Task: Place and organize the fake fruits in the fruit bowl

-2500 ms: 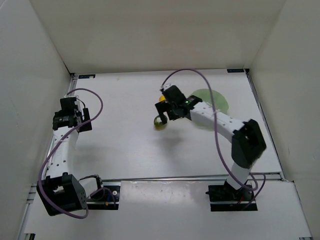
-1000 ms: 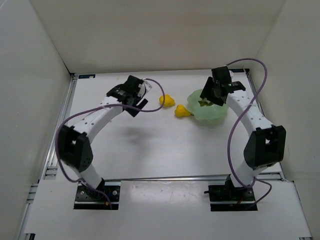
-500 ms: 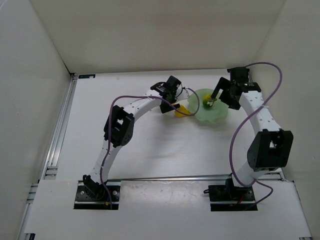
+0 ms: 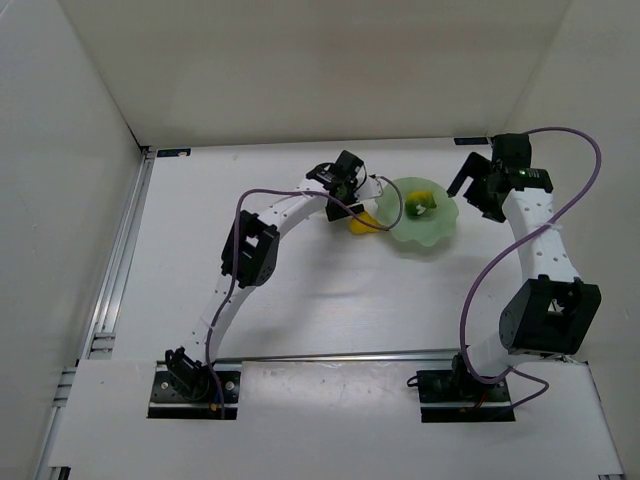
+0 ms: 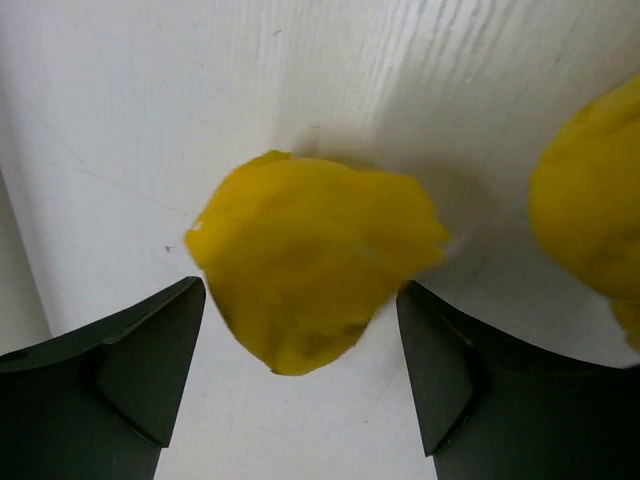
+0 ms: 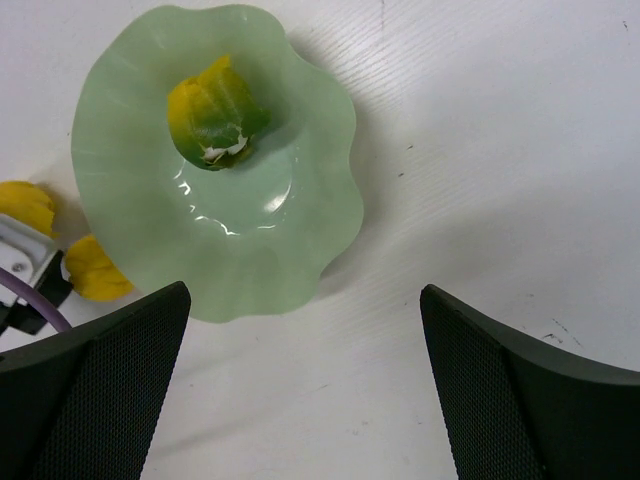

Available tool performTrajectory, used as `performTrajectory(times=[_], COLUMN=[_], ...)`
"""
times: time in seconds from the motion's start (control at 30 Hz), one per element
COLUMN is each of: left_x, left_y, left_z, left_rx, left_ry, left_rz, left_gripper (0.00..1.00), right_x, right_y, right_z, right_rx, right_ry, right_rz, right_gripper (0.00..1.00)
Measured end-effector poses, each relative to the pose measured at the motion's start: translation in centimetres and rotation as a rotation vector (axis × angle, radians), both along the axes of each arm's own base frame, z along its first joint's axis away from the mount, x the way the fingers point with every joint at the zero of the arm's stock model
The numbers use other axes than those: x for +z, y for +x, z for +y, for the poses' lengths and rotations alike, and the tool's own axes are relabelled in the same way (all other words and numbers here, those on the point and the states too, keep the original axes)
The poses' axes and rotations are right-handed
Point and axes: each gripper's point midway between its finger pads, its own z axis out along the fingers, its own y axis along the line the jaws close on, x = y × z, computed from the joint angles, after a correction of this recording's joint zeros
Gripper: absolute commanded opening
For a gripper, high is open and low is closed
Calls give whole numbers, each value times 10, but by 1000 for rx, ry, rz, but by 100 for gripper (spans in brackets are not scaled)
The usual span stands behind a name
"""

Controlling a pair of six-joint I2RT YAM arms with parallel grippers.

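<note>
The mint-green fruit bowl [image 4: 432, 232] stands at the back middle-right and also shows in the right wrist view [image 6: 260, 240]. A dark green fruit with a white patch and a yellow side [image 6: 215, 112] lies in its centre [image 4: 419, 203]. Two yellow fruits [image 4: 361, 223] lie on the table just left of the bowl. In the left wrist view one [image 5: 315, 260] sits between my open left gripper's [image 5: 300, 330] fingers, the other [image 5: 590, 200] at the right edge. My left gripper [image 4: 352, 210] is right over them. My right gripper [image 4: 476, 190] is open and empty, right of the bowl [image 6: 300, 305].
White walls enclose the table on three sides. The right arm's purple cable [image 4: 590, 190] loops near the right wall. The left arm [image 4: 250, 250] stretches diagonally across the table's middle-left.
My right gripper has left the green fruit in the bowl and drawn back to the right. My left arm swung in from the left and now sits over the yellow fruits.
</note>
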Motion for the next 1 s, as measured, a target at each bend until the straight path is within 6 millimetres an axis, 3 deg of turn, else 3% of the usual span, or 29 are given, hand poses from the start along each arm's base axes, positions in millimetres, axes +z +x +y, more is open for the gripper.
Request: performTrajectory(times=[0.1, 0.27, 0.6, 0.7, 0.8, 0.9, 1.0], left_x=[0, -6, 4, 30, 80, 135, 172], left_y=[8, 14, 18, 17, 17, 11, -13], left_z=[1, 5, 16, 15, 5, -26, -70], left_rx=[10, 27, 156, 224, 273, 253, 172], left_ry=[-15, -24, -60, -124, -224, -354, -462], left_rz=[-15, -18, -41, -66, -130, -209, -232], left_gripper=[78, 49, 47, 45, 46, 48, 50], right_x=[-1, -5, -10, -17, -25, -29, -27], right_y=[-1, -5, -13, -26, -39, -47, -51], right_z=[0, 0, 1, 2, 3, 4, 4], right_rx=[6, 8, 6, 0, -9, -19, -31], right_ry=[-3, -3, -1, 4, 13, 20, 25], right_rz=[2, 15, 27, 41, 58, 66, 56], right_gripper=[100, 100, 100, 100, 100, 100, 100])
